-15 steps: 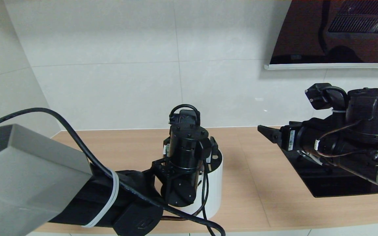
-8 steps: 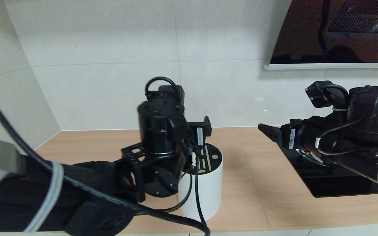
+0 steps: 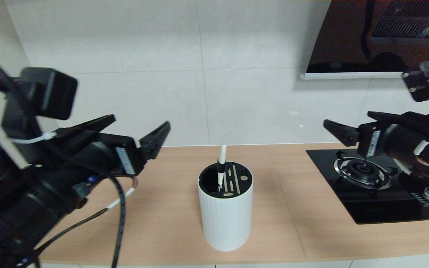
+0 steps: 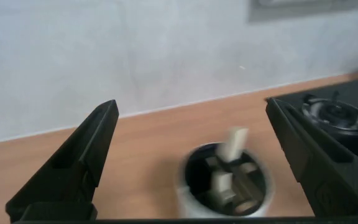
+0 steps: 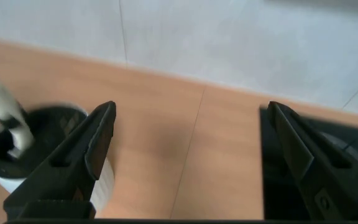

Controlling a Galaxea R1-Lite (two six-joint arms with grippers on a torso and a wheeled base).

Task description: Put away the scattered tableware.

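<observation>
A white ribbed holder (image 3: pixel 225 219) stood near the front edge of the worktop (image 3: pixel 281 208). One white-handled utensil (image 3: pixel 222 158) stood upright in its black slotted top. A black gas hob (image 3: pixel 363 175) lay well to the holder's right, under a dark hood (image 3: pixel 382 37) on the wall. My left end effector (image 3: pixel 141 121) hung wide open, up and to the left of the holder, apart from the utensil. My right end effector (image 5: pixel 189 109), also spread wide, hovered on the hob's side and gripped nothing.

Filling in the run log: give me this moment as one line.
left gripper: open, empty, left of holder | right gripper: open, empty, near stove | utensil: standing in holder | holder: on counter
</observation>
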